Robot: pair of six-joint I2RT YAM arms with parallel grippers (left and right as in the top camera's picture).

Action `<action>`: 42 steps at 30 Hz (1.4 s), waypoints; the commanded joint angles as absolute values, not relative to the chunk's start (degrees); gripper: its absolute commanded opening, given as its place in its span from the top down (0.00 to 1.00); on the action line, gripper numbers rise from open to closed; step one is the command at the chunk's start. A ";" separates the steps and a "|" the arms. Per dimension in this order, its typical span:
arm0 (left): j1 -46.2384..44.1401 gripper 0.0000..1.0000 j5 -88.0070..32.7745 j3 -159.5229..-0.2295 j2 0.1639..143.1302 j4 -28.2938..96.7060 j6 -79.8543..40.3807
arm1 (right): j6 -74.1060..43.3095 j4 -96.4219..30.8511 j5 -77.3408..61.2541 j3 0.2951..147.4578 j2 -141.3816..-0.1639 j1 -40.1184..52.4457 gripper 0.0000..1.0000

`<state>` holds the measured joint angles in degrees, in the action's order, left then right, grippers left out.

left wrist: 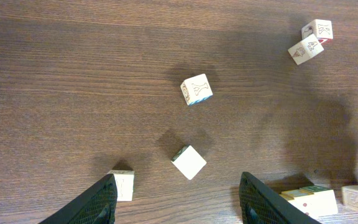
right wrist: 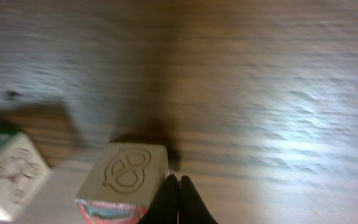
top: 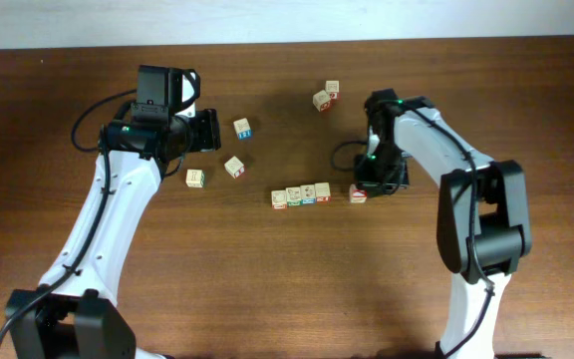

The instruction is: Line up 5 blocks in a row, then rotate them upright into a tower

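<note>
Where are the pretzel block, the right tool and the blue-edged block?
pretzel block point(right wrist: 126, 169): right wrist view, middle of its top face.
right tool point(right wrist: 178, 182): right wrist view, tips of its shut fingers.
blue-edged block point(top: 242, 128): overhead view, middle of its top face.

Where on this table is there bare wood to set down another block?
Free: the wide stretch of table on the near side of the row of blocks; also the strip along the far edge, beyond the block pair. Crowded: the middle, with loose blocks by the left hand.

Dark wooden table point(top: 267, 289), scattered blocks point(top: 301, 194)
</note>
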<state>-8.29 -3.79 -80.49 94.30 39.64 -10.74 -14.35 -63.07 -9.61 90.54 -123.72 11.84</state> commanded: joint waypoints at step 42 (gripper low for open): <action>-8.49 0.39 -3.18 -81.25 94.94 39.72 -10.68 | -18.50 -61.80 -13.13 90.19 -123.15 17.34 0.95</action>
